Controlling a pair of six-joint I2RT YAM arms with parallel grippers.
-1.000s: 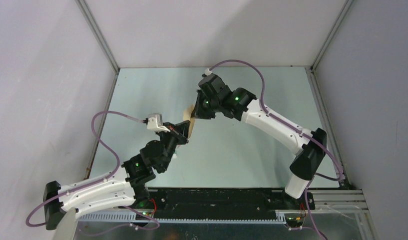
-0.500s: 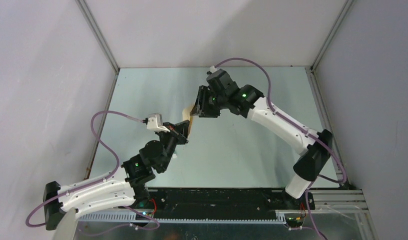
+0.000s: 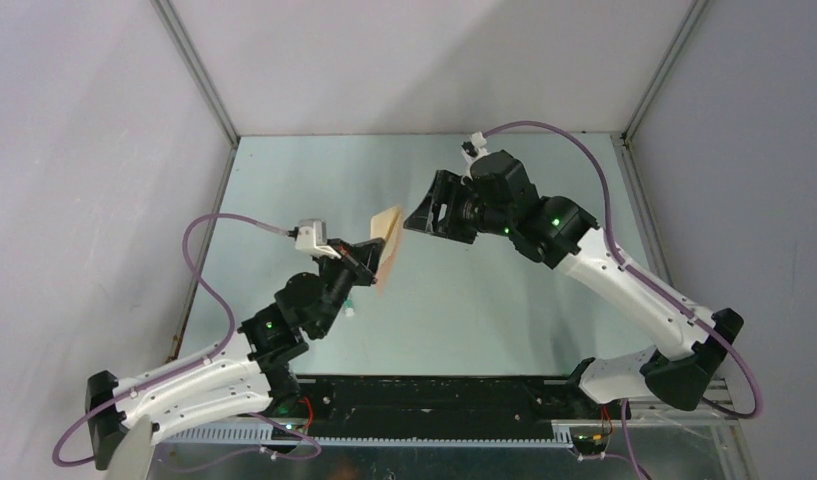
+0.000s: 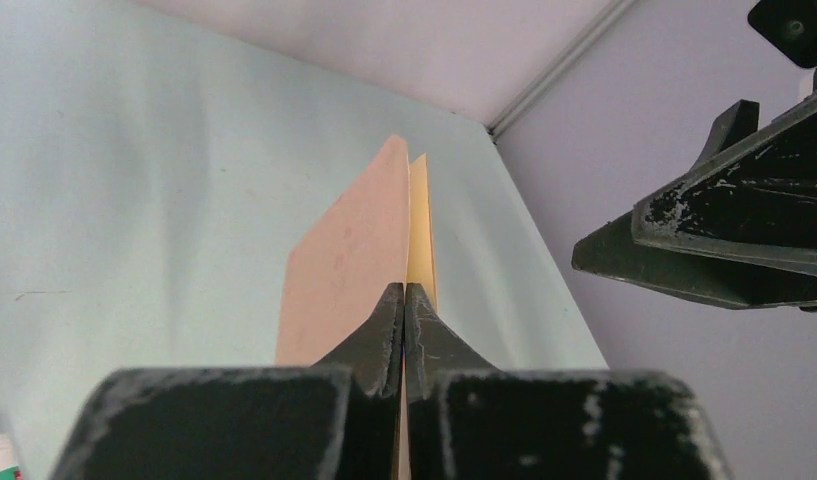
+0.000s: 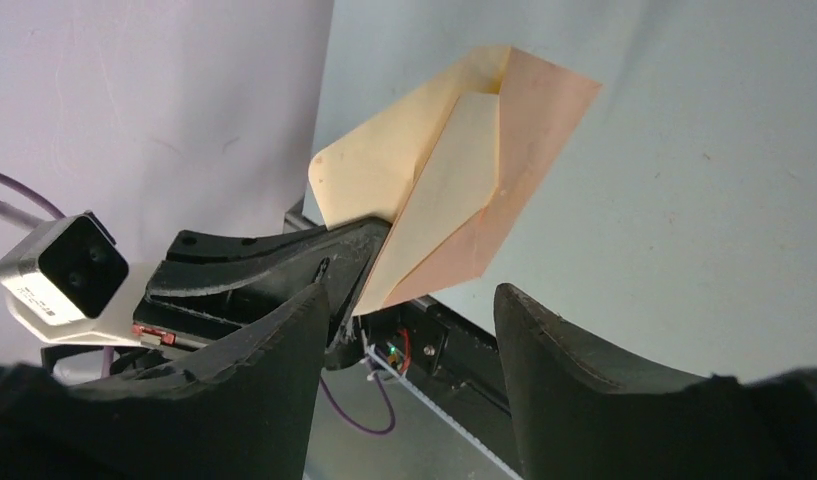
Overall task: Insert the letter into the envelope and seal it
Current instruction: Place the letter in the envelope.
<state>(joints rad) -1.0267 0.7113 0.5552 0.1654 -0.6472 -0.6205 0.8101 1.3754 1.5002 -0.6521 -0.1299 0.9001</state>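
Note:
My left gripper [image 3: 369, 252] is shut on the lower edge of the papers [image 3: 389, 245] and holds them on edge above the table. In the right wrist view the envelope [image 5: 384, 170] shows its pale cream inside and open flap, with the peach-tan letter [image 5: 539, 130] lying against it. I cannot tell how far in the letter sits. The left wrist view shows the letter [image 4: 349, 260] left of my left gripper [image 4: 404, 290] and the envelope's tan edge [image 4: 420, 220] behind it. My right gripper [image 3: 424, 215] hangs open just right of the papers, touching nothing; in its own view the right gripper [image 5: 409, 295] is empty.
A small white-and-green object [image 3: 351, 310] lies on the pale green table [image 3: 504, 300] beside my left arm. Grey walls close in the left, back and right. The black base rail [image 3: 434, 395] runs along the near edge.
My right gripper has opened, let go of the papers' top edge and drawn back to the right. The left gripper still holds the papers, now tilted slightly further right.

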